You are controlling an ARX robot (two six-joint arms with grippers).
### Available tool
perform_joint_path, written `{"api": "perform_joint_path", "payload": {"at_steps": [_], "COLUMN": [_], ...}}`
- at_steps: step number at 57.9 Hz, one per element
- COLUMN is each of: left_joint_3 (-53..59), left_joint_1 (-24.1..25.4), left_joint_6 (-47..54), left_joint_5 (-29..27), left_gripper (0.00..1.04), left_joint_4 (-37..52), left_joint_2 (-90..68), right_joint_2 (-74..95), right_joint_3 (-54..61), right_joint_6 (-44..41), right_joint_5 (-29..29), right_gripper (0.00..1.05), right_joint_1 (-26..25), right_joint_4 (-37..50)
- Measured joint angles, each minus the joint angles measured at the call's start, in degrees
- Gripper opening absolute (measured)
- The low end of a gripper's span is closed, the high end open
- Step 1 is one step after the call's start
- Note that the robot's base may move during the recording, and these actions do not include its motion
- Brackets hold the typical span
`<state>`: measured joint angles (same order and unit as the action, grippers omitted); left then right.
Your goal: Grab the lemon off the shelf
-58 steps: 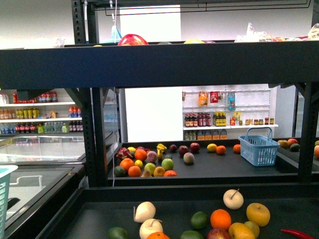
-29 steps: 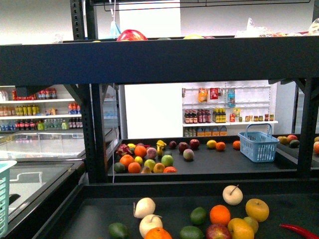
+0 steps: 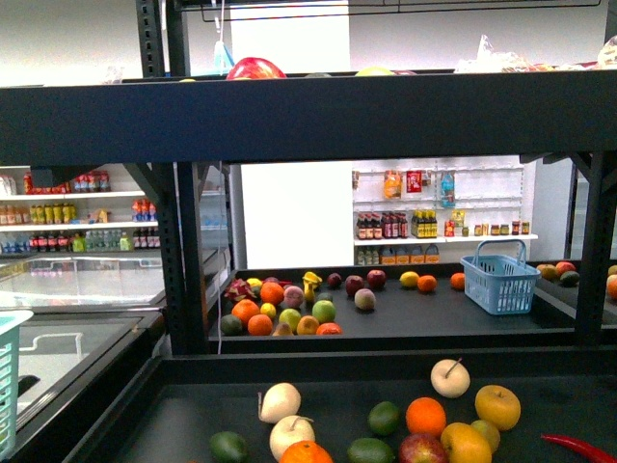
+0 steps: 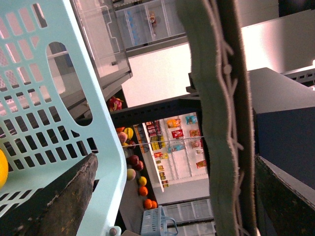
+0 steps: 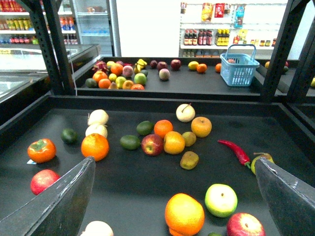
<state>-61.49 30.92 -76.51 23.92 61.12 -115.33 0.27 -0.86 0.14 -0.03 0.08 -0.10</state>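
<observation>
The black shelf (image 3: pixel 308 368) has dark trays with fruit. On the near tray lie oranges, apples, limes and yellow fruits. A small yellowish fruit (image 5: pixel 188 138) beside a yellow-orange one (image 5: pixel 174 142) may be the lemon; it also shows in the front view (image 3: pixel 488 436). I cannot tell for sure. My right gripper (image 5: pixel 174 160) is open and empty above the near tray, over an orange (image 5: pixel 184 214) and a green apple (image 5: pixel 221 199). My left gripper (image 4: pixel 175 156) is open and empty beside a pale teal basket (image 4: pixel 49 98). Neither gripper shows in the front view.
A red chilli (image 5: pixel 235 150) lies at the tray's right. A blue basket (image 3: pixel 499 280) and more fruit sit on the far tray. The teal basket (image 3: pixel 8 376) stands at the left edge. A shelf post (image 3: pixel 183 260) and a wide black tier front (image 3: pixel 308 121) cross the view.
The front view shifted slightly a second ago and has held still since. No fruit has moved.
</observation>
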Motion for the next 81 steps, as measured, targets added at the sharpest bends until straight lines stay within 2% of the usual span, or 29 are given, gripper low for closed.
{"api": "perform_joint_path", "payload": {"at_steps": [7,13,22,33,40,45,47,50,54,58,61,74,81], "left_joint_3": [0.5,0.7,0.9,2.6,4.9,8.1,11.9,17.0,24.2,31.6,35.3,45.5,49.0], "left_joint_1": [0.5,0.6,0.6,-1.0,-4.5,-7.6,-8.9,-11.3,-17.2,-26.2,-29.5,-30.7,-30.8], "left_joint_6": [1.2,3.2,10.3,26.2,40.1,47.6,54.2,61.0,68.2,72.1,73.7,75.5,75.7], "left_joint_5": [0.1,0.1,-1.9,-7.5,-13.4,-16.0,-11.9,-9.0,-12.7,-21.0,-22.2,-23.9,-23.8], "left_gripper": [0.97,0.97,0.97,0.97,0.97,0.97,0.91,0.82,0.70,0.56,0.47,0.04,0.03], "left_joint_4": [-2.1,-7.2,-21.9,-40.7,-52.7,-57.7,-54.0,-47.6,-46.6,-49.7,-50.4,-47.9,-47.2], "left_joint_2": [2.3,5.2,11.5,23.6,34.9,42.9,47.6,52.9,62.2,72.3,77.4,85.7,88.5], "right_joint_2": [0.0,0.0,0.0,0.0,0.0,0.0,0.0,0.0,0.0,0.0,0.0,0.0,0.0], "right_joint_3": [0.0,0.0,0.0,0.0,0.0,0.0,0.0,0.0,0.0,0.0,0.0,0.0,0.0], "right_joint_6": [0.0,0.0,0.0,0.0,0.0,0.0,0.0,0.0,0.0,0.0,0.0,0.0,0.0], "right_joint_5": [0.0,0.0,0.0,0.0,0.0,0.0,0.0,0.0,-0.2,-0.1,0.0,-0.1,0.0], "right_gripper": [0.97,0.97,0.97,0.97,0.97,0.97,0.97,0.97,0.97,0.97,0.97,0.97,0.97], "right_joint_1": [0.0,0.0,0.0,0.0,0.0,0.0,0.0,0.0,0.0,0.0,0.0,0.0,0.0], "right_joint_4": [0.0,0.0,0.0,0.0,0.0,0.0,0.0,0.0,0.0,0.0,0.0,0.0,0.0]}}
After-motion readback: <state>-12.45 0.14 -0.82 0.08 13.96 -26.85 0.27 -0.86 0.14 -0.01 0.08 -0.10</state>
